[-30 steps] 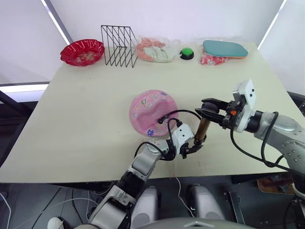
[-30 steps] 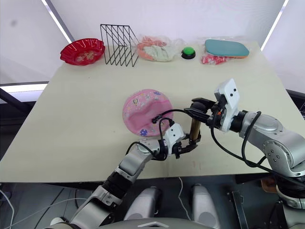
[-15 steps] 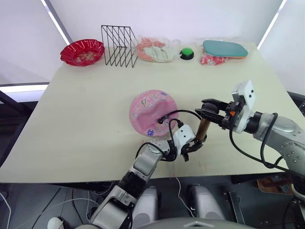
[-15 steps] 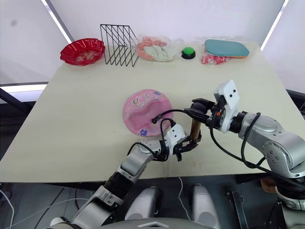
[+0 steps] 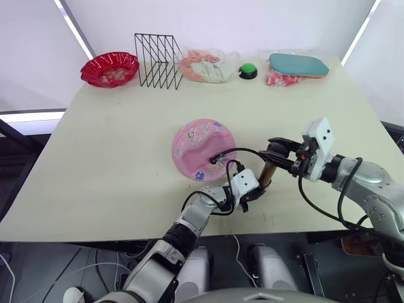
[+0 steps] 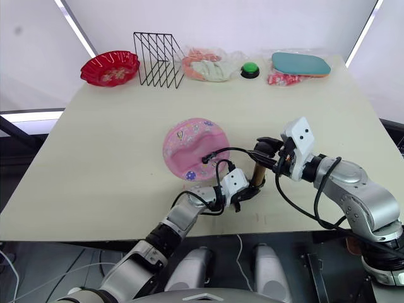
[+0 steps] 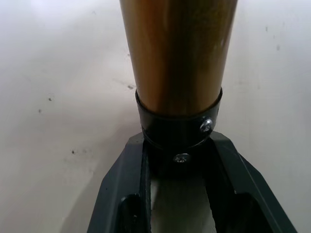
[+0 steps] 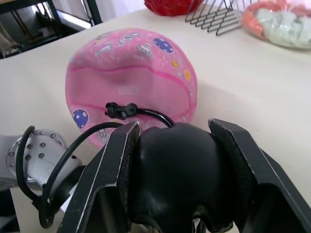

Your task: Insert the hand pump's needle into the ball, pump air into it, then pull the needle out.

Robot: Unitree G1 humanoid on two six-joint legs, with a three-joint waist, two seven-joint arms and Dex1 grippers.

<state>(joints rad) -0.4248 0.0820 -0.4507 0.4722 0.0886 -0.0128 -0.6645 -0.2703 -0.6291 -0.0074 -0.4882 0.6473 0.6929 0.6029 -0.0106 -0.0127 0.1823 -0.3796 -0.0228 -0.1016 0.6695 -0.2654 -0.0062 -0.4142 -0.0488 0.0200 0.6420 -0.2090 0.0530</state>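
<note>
Clamped on the black T-handle [image 8: 177, 174], my right gripper [image 5: 278, 150] sat directly above my left gripper [image 5: 252, 196] pinching the base of the upright hand pump [image 5: 267, 173], just right of the ball [image 5: 203, 149], where its hose [image 5: 243, 151] ended.

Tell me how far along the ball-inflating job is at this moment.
Done: the thin black hose tip sits plugged into the dented pink rubber ball, so the needle looks inserted. In hand: the left claw clamps the gold metal hand pump at its black base, while the right claw grips the black handle, pumping. Left: filling the ball and pulling the needle out.
</note>
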